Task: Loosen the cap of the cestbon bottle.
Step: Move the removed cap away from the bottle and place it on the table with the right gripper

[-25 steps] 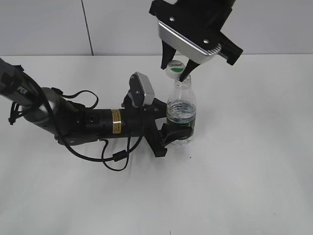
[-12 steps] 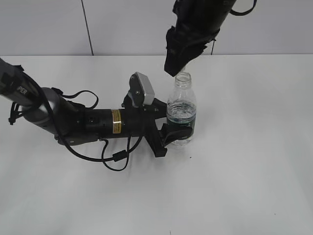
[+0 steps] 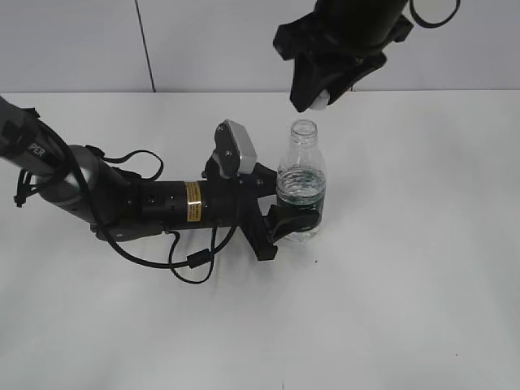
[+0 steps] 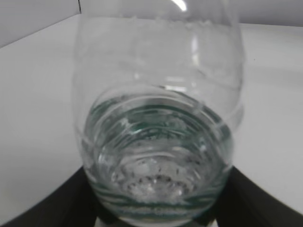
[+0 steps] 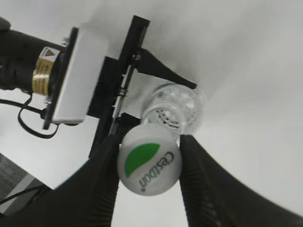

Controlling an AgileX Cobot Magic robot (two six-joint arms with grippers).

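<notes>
The cap (image 5: pixel 149 165) sits clamped between the two dark fingers of the right gripper (image 5: pixel 149 166), lifted off and above the open neck of the bottle (image 3: pixel 301 191). The bottle stands upright on the white table (image 3: pixel 406 284), near its middle, with the left gripper (image 3: pixel 284 213) closed around its lower body from the left.

The cap is round and white, its top printed with a green patch and the word "Cestbon". The bottle is clear plastic with a dark green band around its waist and water in the lower part; its mouth is bare.

The outside camera shows only a sliver of white under the right gripper (image 3: pixel 318 96); the right wrist camera shows the cap's printed top plainly. The left wrist camera shows the bottle (image 4: pixel 158 142) close up, the gripper's dark fingers (image 4: pixel 255 198) pressed at both sides.
</notes>
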